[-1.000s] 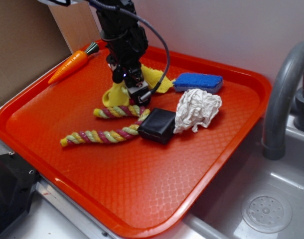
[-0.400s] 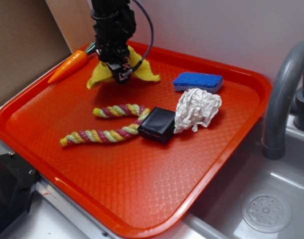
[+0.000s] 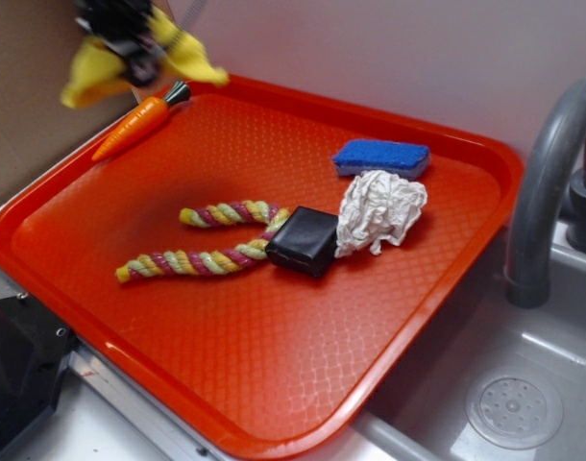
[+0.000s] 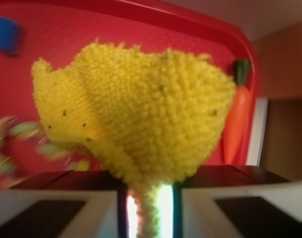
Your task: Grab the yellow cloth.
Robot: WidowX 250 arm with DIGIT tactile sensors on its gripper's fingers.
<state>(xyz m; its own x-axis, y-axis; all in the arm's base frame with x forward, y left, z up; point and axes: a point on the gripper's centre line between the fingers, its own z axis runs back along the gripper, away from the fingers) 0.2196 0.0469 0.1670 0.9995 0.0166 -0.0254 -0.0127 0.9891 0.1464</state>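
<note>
My gripper [image 3: 134, 60] is at the top left of the exterior view, high above the far left corner of the red tray [image 3: 274, 384]. It is shut on the yellow cloth [image 3: 93, 71], a bright yellow knitted rag whose two ends hang out on either side of the jaws. In the wrist view the cloth [image 4: 136, 114] fills the middle and is pinched between my gripper's [image 4: 150, 208] jaws, with the tray far below it.
On the tray lie a toy carrot [image 3: 137, 122], a twisted yellow-pink-green rope [image 3: 202, 240], a black block [image 3: 303, 241], a white paper wad [image 3: 381, 211] and a blue sponge [image 3: 381, 157]. A grey tap [image 3: 548, 182] and a sink [image 3: 514, 408] are at the right.
My gripper has risen and moved back and to the left, carrying the yellow cloth off the tray floor. The other things have not moved.
</note>
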